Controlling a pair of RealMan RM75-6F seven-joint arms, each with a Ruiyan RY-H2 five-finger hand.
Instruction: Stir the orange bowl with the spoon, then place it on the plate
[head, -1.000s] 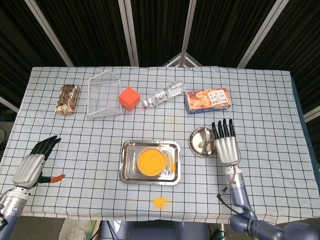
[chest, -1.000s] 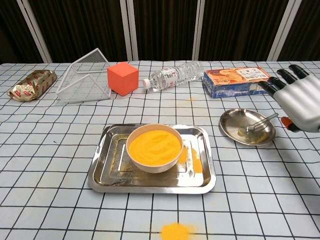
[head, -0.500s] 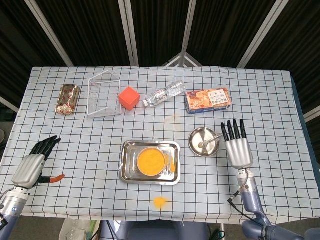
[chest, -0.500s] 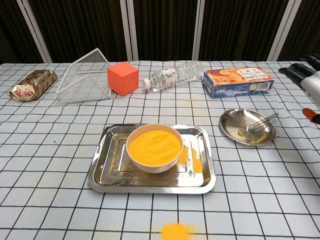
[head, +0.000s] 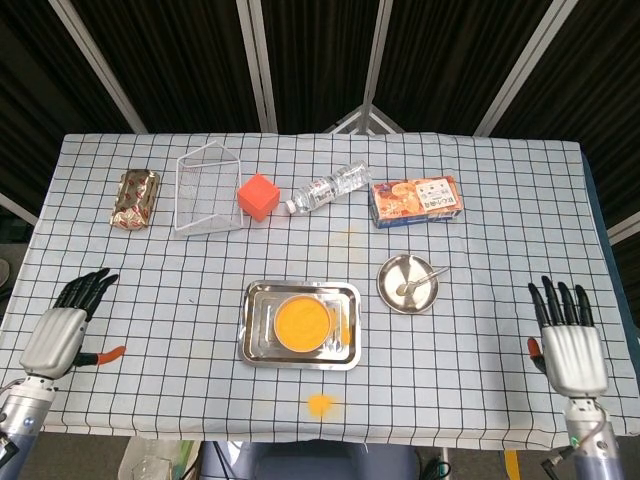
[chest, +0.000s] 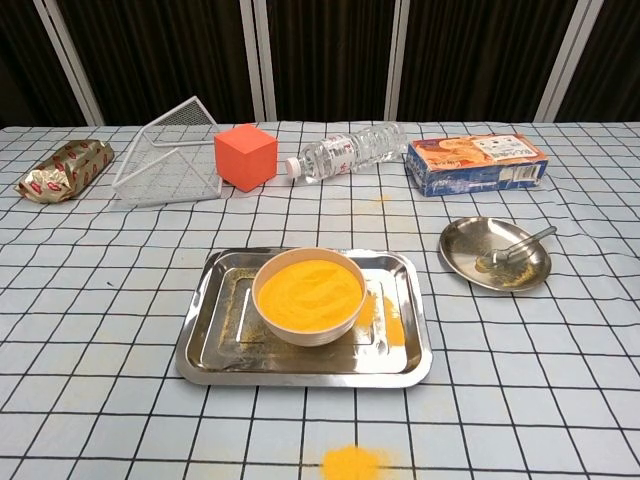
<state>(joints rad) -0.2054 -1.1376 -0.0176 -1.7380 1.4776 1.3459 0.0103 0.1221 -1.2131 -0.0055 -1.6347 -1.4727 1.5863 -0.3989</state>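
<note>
The orange bowl (head: 302, 322) (chest: 308, 295), full of orange powder, sits in a steel tray (head: 258, 345) (chest: 213, 357) at the table's middle. A metal spoon (head: 420, 281) (chest: 512, 250) lies in the small round steel plate (head: 393, 293) (chest: 465, 258) to the tray's right. My right hand (head: 568, 342) is open at the table's front right corner, far from the plate. At the front left edge my left hand (head: 62, 331) is open too and holds nothing. Neither hand shows in the chest view.
Along the back stand a gold snack packet (head: 134, 198), a wire basket (head: 207, 190), an orange cube (head: 259, 196), a lying water bottle (head: 330, 187) and a biscuit box (head: 415, 201). Spilled orange powder (head: 320, 404) lies near the front edge.
My right hand has drawn back from beside the plate to the front right corner and left the chest view. The spoon stays in the plate. The left hand barely moved.
</note>
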